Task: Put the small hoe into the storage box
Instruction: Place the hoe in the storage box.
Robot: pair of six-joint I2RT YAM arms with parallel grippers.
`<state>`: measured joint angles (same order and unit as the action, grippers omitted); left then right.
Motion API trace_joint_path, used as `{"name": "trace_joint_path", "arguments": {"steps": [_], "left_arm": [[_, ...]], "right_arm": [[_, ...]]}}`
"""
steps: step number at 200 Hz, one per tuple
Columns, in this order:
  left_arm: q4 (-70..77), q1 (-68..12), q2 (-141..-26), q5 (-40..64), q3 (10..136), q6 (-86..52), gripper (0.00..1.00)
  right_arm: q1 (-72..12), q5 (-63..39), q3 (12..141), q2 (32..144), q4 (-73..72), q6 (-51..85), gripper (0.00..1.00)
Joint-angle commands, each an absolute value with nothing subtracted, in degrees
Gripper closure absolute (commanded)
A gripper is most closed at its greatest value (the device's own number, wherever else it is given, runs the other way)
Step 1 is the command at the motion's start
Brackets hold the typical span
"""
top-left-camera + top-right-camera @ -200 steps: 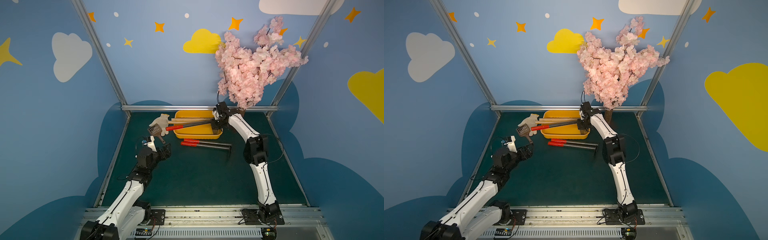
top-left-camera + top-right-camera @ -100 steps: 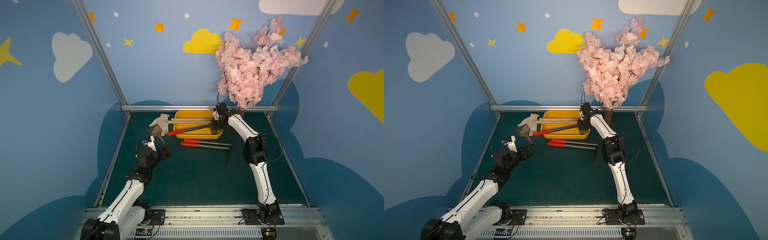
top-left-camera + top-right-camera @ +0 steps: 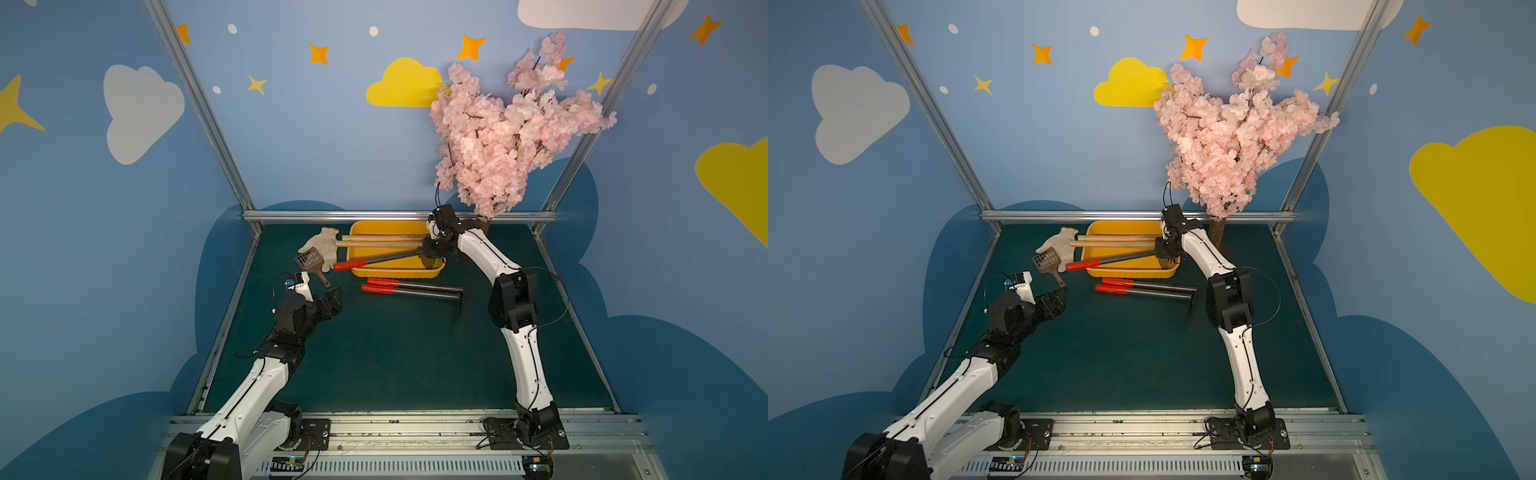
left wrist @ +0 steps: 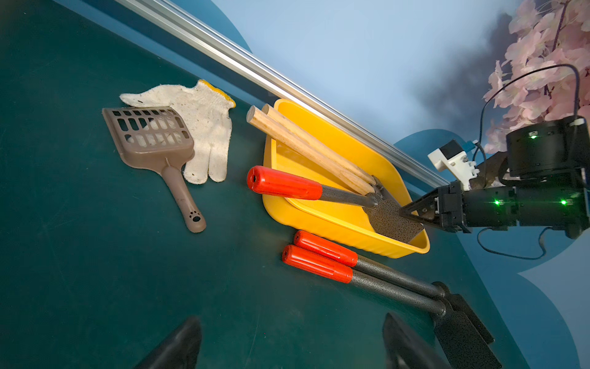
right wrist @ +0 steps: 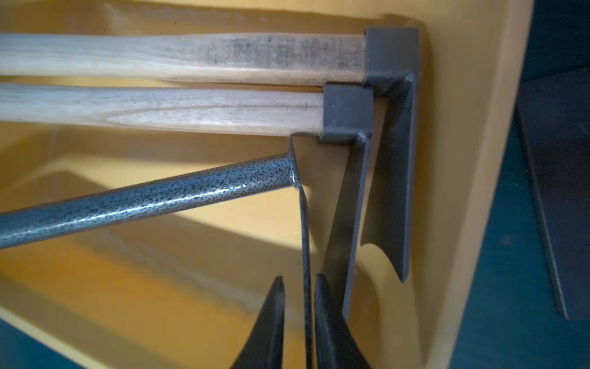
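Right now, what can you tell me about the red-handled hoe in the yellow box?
The small hoe has a red grip, a speckled grey shaft and a flat dark blade. It lies tilted: blade down inside the storage box beside two wooden-handled tools, grip poking past the rim. The right claw straddles the blade, slightly open.

Robot test booth dressed as a storybook garden. Blue walls point(image 3: 311, 137) are showing painted clouds point(image 3: 141, 112) and orange stars point(image 3: 319, 54), with bare aluminium frame bars point(image 3: 201, 108) running up the corners. A dark green mat point(image 3: 395, 361) is serving as the floor. A white left arm point(image 3: 257, 386) and right arm point(image 3: 528, 365) are rising from a metal rail point(image 3: 415, 428) along its near edge. An artificial pink blossom tree point(image 3: 507, 137) is standing at the far right corner; a work glove point(image 3: 324, 245), red-handled garden tools point(image 3: 411, 289) and a yellow storage box point(image 3: 395, 272) are lying near the far edge.
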<state>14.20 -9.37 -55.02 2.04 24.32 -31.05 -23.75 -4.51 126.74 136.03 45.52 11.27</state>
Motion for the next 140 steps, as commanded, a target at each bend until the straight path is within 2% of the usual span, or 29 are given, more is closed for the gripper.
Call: {"name": "trace_joint_path", "arguments": {"steps": [1, 20, 36, 69, 98, 140], "left_arm": [[16.50, -9.05, -56.02, 3.50, 25.00, -30.80, 0.11], [17.37, -9.05, -56.90, 4.25, 25.01, -31.26, 0.11], [17.88, -9.06, -57.39, 4.71, 25.11, -31.51, 0.12], [18.20, -9.21, -57.83, 6.08, 25.70, -31.71, 0.12], [17.77, -9.18, -58.71, 7.22, 27.29, -31.29, 0.13], [19.20, -9.57, -64.46, 9.87, 30.93, -31.20, 0.15]], "right_arm": [[-24.93, -2.43, 124.63, 128.95, 42.43, 9.06, 0.80], [-26.41, -1.38, 123.64, 127.20, 42.04, 7.19, 0.80], [-27.40, -4.34, 123.29, 126.87, 41.16, 5.36, 0.81], [-29.70, -9.36, 125.57, 130.69, 41.69, 2.07, 0.85], [-30.20, -13.80, 124.97, 132.83, 38.85, 3.01, 0.92], [-30.72, -16.36, 126.28, 136.11, 38.44, 3.19, 0.94]]}}
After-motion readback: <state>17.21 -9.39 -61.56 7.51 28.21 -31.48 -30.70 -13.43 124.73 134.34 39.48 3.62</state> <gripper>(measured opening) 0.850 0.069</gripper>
